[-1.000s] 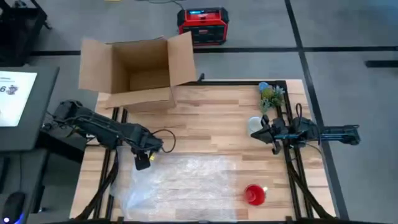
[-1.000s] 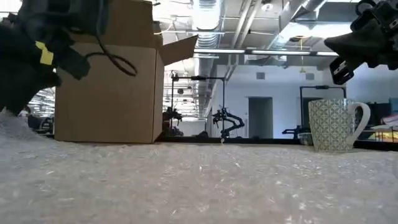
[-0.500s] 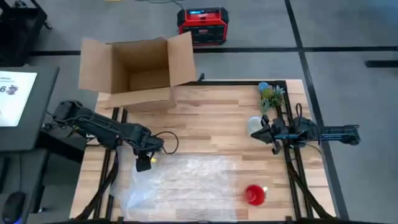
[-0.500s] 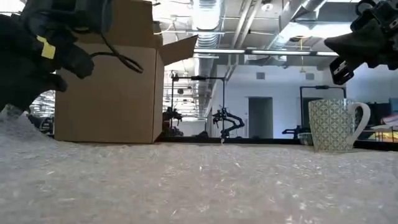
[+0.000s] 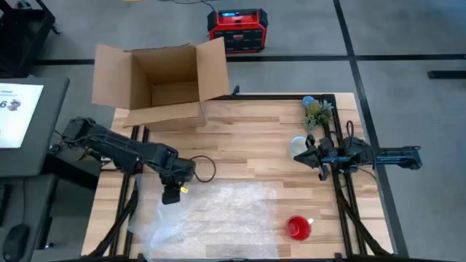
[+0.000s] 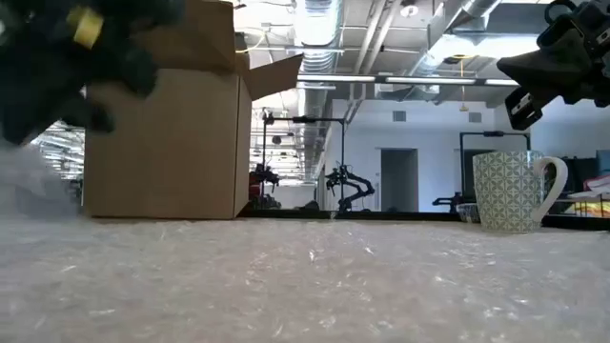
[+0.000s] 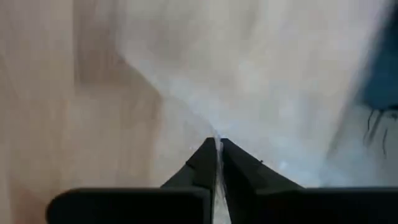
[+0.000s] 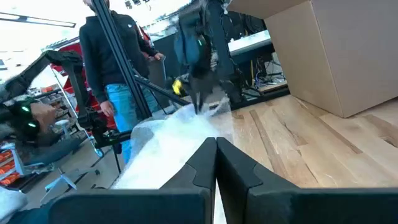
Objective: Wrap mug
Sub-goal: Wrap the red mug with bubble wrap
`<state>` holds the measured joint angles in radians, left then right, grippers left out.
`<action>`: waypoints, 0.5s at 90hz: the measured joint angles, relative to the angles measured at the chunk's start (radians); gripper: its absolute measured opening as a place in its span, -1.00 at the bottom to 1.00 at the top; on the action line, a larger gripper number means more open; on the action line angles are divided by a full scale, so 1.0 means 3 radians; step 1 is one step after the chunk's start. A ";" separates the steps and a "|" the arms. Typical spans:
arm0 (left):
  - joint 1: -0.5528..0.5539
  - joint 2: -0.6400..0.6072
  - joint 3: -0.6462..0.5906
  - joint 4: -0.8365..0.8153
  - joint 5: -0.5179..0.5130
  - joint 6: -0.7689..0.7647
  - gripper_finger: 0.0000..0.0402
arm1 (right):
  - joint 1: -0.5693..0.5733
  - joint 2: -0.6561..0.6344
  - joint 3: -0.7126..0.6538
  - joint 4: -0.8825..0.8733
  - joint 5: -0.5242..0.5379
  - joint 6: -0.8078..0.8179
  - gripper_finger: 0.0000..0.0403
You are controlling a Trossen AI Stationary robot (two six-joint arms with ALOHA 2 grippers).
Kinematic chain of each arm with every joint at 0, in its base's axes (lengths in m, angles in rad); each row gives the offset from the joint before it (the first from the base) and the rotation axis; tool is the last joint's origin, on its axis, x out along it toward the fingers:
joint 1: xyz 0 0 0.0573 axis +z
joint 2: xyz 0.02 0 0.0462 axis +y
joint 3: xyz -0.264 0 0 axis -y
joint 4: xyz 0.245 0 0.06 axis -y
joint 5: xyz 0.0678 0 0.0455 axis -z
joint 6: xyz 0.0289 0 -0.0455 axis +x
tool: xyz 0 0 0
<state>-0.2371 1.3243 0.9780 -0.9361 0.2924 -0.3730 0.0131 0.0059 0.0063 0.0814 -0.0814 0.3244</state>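
Observation:
A sheet of clear bubble wrap (image 5: 226,218) lies spread over the near half of the table. A patterned mug, red inside (image 5: 297,227), stands on the wood just right of it. A white cup stands upright on the wood by the right edge. My left gripper (image 5: 171,196) is shut on the wrap's far left corner. My right gripper (image 5: 307,154) hovers shut just above and beside the white cup (image 5: 298,145), with nothing between its fingers (image 8: 216,144). My left gripper pinches the bubble wrap's far left corner (image 7: 217,135) between its two fingers, which point down from above. That corner (image 8: 205,111) is lifted off the wood and hangs slack from the fingertips. The sheet's other parts lie on the table.
An open cardboard box (image 5: 160,84) stands at the table's far left corner. A small potted plant (image 5: 317,112) stands at the far right, behind the white cup. Bare wood (image 5: 240,145) lies between box, mug and wrap. A person (image 8: 118,68) stands beyond the table's left side.
My left gripper has moved toward the table's near edge and a little right, and upward, staying shut on the wrap. The wrap's far left corner has been lifted and drawn inward, so the sheet's left side bunches, while the right part and the patterned mug have stayed.

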 joint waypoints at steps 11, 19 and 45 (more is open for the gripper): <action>-0.0015 -0.0003 0.0646 0.0423 -0.0241 0.0569 -1.00 | 0.0000 0.0000 0.0000 0.0001 0.0000 0.0000 -1.00; -0.0014 -0.0005 0.1010 0.0659 -0.0427 0.1177 -1.00 | -0.0001 0.0000 0.0000 0.0001 0.0000 0.0000 -1.00; 0.0449 0.0001 0.1363 -0.0119 -0.2019 0.1726 -1.00 | 0.0000 0.0001 0.0000 0.0001 0.0000 0.0062 -1.00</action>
<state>-0.1025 1.3247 1.3869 -0.9719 -0.3133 0.1448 0.0131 0.0063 0.0063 0.0819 -0.0814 0.3431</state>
